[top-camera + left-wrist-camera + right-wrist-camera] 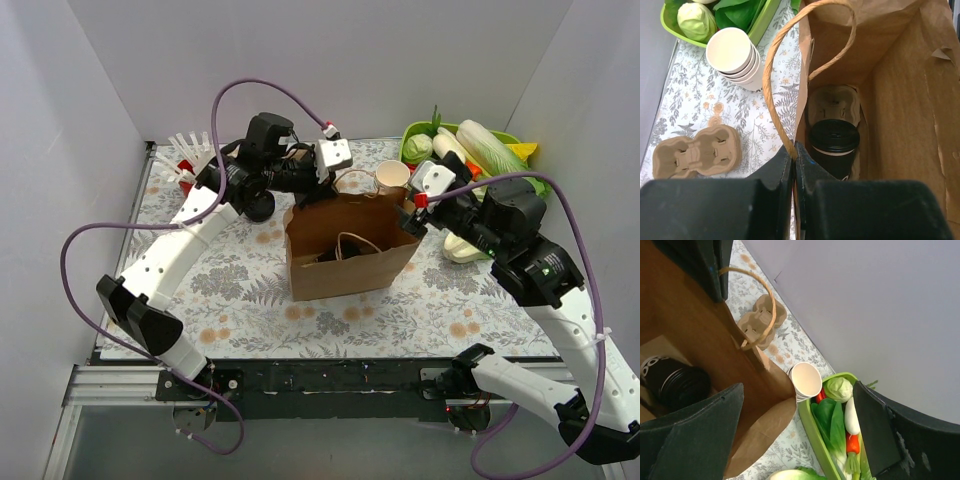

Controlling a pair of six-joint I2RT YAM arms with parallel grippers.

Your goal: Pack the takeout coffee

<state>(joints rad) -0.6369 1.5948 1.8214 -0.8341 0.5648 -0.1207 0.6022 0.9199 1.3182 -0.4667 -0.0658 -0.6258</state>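
On the floral table (pixel 250 285), the lidded cup (pixel 834 142) stands inside the bag (pixel 350 272).

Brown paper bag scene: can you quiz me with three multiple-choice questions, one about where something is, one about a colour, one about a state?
1. Where is the lidded coffee cup?
A) on the table beside the bag
B) inside the brown paper bag, in a pulp carrier
C) in the green tray

2. What colour is the cup's lid?
A) white
B) red
C) black

3. How is the right hand?
A) wide open, holding nothing
B) shut on a straw
C) shut on a cup

Answers:
1 B: the left wrist view looks down into the bag and shows the cup there.
2 C: the lid shows black in that view.
3 A: its two fingers stand far apart in the right wrist view.
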